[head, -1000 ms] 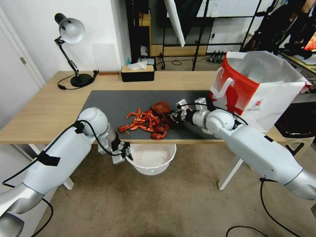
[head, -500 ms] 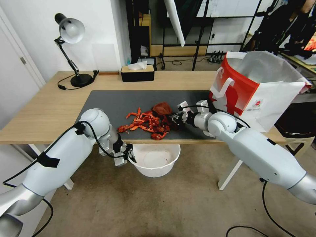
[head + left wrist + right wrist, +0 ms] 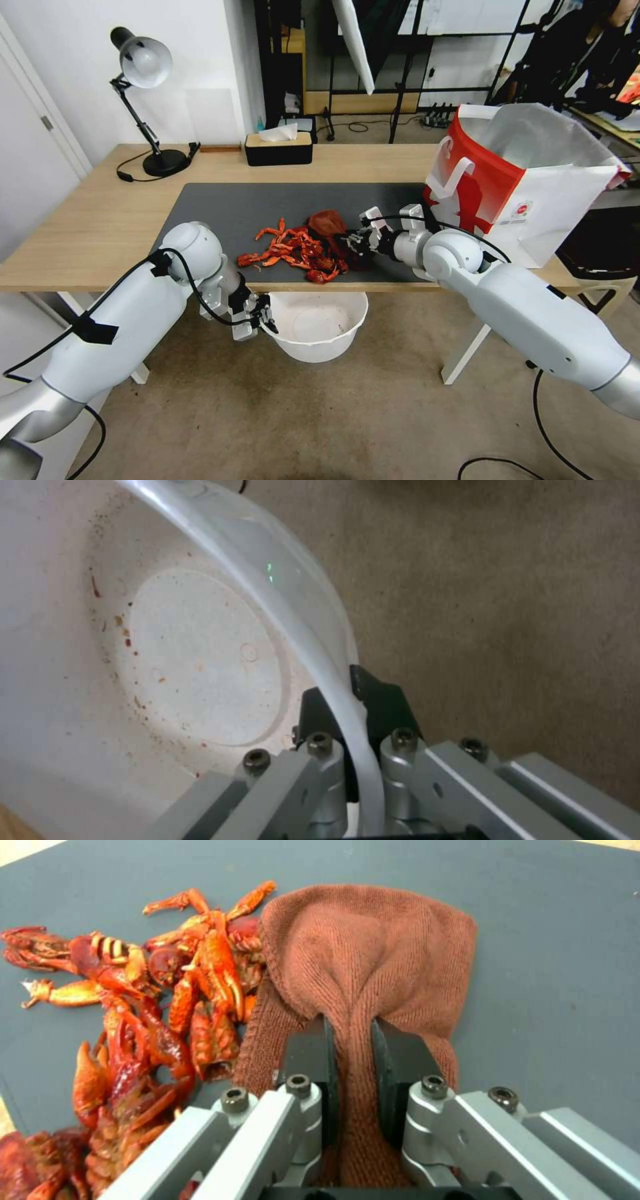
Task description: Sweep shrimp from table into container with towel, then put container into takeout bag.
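Below the table (image 3: 80, 220) edge, we are steadying the container (image 3: 313, 327) in our clamped left claw (image 3: 261, 319) while our right claw (image 3: 353, 241), pinching the towel (image 3: 327, 221), should be raking the shrimp (image 3: 293, 248) low and slowly.

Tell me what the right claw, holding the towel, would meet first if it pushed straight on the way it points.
Probably the shrimp. The right claw, shut on the towel, points across the mat toward the heap, which already touches the towel's edge.

White arms, blk cables, silver screwed jaws
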Available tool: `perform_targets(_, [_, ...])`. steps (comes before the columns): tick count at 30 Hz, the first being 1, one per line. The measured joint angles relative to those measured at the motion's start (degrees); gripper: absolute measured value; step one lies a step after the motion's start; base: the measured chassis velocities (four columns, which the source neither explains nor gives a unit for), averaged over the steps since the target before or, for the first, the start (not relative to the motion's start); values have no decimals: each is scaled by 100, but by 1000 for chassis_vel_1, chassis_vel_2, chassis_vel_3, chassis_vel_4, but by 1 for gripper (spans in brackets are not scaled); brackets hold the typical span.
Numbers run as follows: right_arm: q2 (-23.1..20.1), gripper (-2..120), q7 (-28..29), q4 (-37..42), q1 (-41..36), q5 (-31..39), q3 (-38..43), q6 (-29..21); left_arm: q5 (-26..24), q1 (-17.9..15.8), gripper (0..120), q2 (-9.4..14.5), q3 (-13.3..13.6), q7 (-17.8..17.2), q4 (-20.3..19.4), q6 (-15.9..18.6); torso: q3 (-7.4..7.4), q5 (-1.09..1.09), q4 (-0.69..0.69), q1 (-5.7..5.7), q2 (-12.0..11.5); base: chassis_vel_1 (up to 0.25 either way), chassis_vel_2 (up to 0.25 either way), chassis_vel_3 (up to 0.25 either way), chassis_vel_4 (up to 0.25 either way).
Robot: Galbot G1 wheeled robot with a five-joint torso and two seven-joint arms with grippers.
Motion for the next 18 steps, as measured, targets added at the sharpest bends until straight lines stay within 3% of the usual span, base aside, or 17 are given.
perform_targets(18, [-324, 10, 138, 498, -377, 189, 231, -78, 311, 119, 0, -172, -116, -1, 79, 0, 0, 0, -1, 0, 0, 0, 0, 0, 0])
